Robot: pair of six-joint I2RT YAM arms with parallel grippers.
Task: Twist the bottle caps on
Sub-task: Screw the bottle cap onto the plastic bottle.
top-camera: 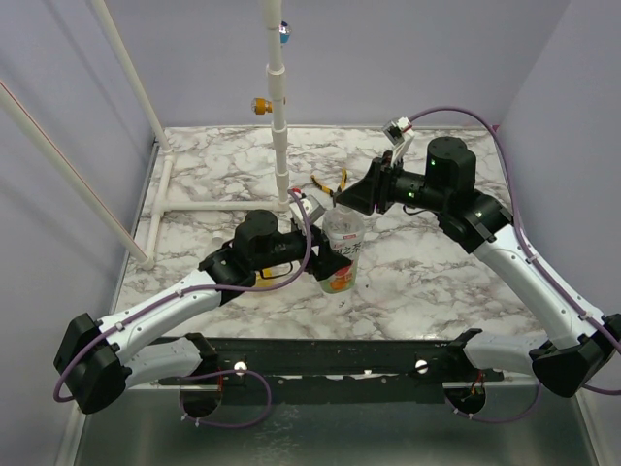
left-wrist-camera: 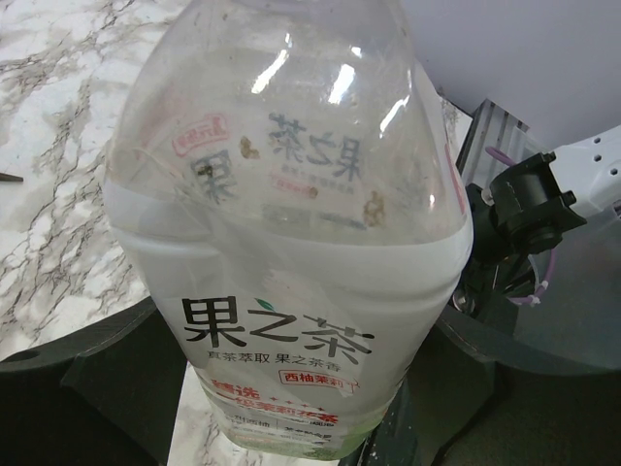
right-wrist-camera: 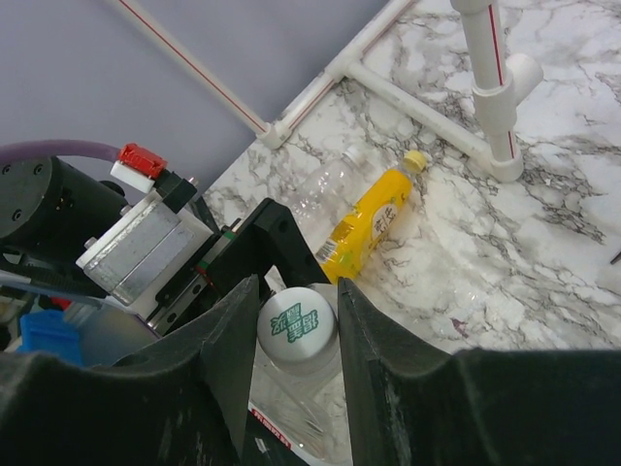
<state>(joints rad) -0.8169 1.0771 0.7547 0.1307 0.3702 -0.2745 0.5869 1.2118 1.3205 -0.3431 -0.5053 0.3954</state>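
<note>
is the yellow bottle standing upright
No, the yellow bottle lies on its side on the marble table, next to a clear bottle.

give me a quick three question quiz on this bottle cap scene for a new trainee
1. True or false: the yellow bottle stands upright on the table.
2. What does the left gripper hold? A) the yellow bottle B) the clear bottle C) nothing
3. Fill in: the right gripper has its fingers on either side of the ____.

Key:
1. False. It lies on its side on the table.
2. B.
3. The whitish cap, sitting on the clear bottle's neck.
</note>
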